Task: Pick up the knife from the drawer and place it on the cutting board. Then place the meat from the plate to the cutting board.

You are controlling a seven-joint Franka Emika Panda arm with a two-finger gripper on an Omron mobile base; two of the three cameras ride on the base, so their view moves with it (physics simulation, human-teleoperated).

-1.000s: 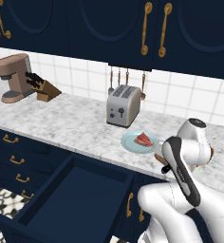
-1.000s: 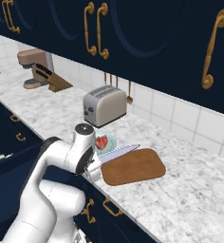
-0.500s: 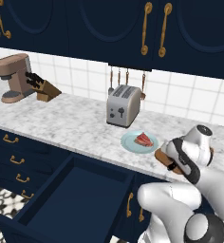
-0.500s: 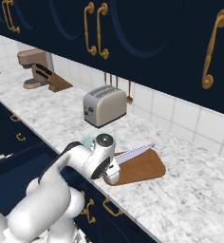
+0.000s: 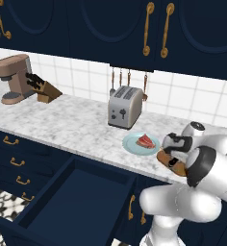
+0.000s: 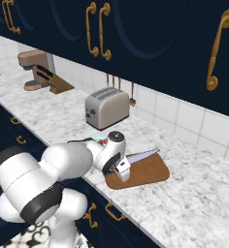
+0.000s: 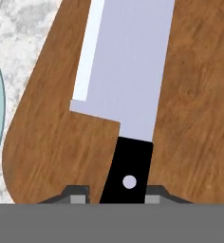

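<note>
My gripper (image 7: 115, 197) is shut on the black handle of the knife (image 7: 128, 71). Its pale blade stretches out over the brown cutting board (image 7: 194, 118), close above it or on it; I cannot tell which. In the right base view the gripper (image 6: 122, 170) hangs over the near left end of the cutting board (image 6: 145, 173), and the knife (image 6: 141, 155) points right. The meat (image 5: 145, 141) lies on the teal plate (image 5: 134, 146), just left of the gripper (image 5: 172, 154). The navy drawer (image 5: 67, 202) stands pulled open below the counter.
A silver toaster (image 5: 125, 106) stands behind the plate, with utensils hanging on the wall above it. A coffee machine (image 5: 12, 77) and a wooden knife block (image 5: 44, 89) sit far left. Marble counter (image 6: 199, 203) stretches to the right of the board.
The arm has swung right and down, carrying the knife from beside the plate to over the cutting board. The meat and plate have stayed put.
</note>
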